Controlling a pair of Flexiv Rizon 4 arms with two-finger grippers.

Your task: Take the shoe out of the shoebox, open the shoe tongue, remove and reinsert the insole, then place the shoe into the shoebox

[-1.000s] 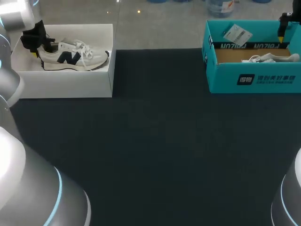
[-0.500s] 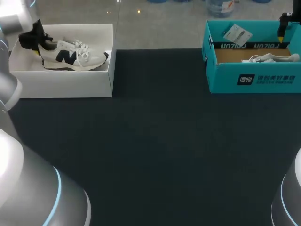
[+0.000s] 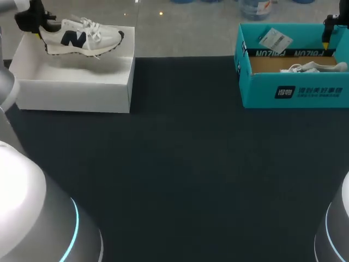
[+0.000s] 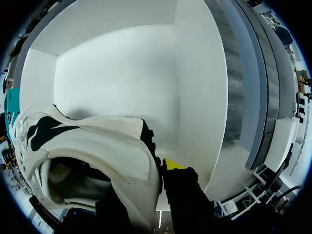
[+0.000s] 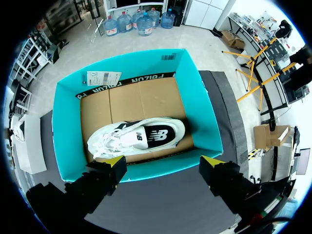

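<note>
**Item 1, white box** (image 3: pixel 76 87). Open, lidless, at the far left of the dark tabletop (image 3: pixel 185 174). Its floor is bare white and carries a soft shadow. All places below are given from this box.

**Item 2, white shoe** (image 3: pixel 82 37). White with a dark side mark, laces tied. It hangs in the air above the white box, over its far rim and touching no wall. The heel is at the box's left end and the toe points toward its right end.

**Item 3, left jaws.** Directly over the white box's far left corner, closed on the white shoe at the heel. One yellow fingertip (image 4: pixel 173 163) presses the outside of the heel. The other finger seems to sit inside the collar, though most of it is hidden.

**Item 4, teal box** (image 3: pixel 294 90). Well apart from the white box, across the tabletop to its right. Open, with a brown cardboard floor.

**Item 5, second shoe** (image 5: pixel 139 136). Sits upright on the teal box's floor, far from the white box.

**Item 6, paper tag** (image 5: pixel 105 78). Leans on the teal box's far wall, at the end nearer the white box.

**Item 7, right jaws.** Above the teal box at the end farthest from the white box, spread wide with nothing in them.
</note>
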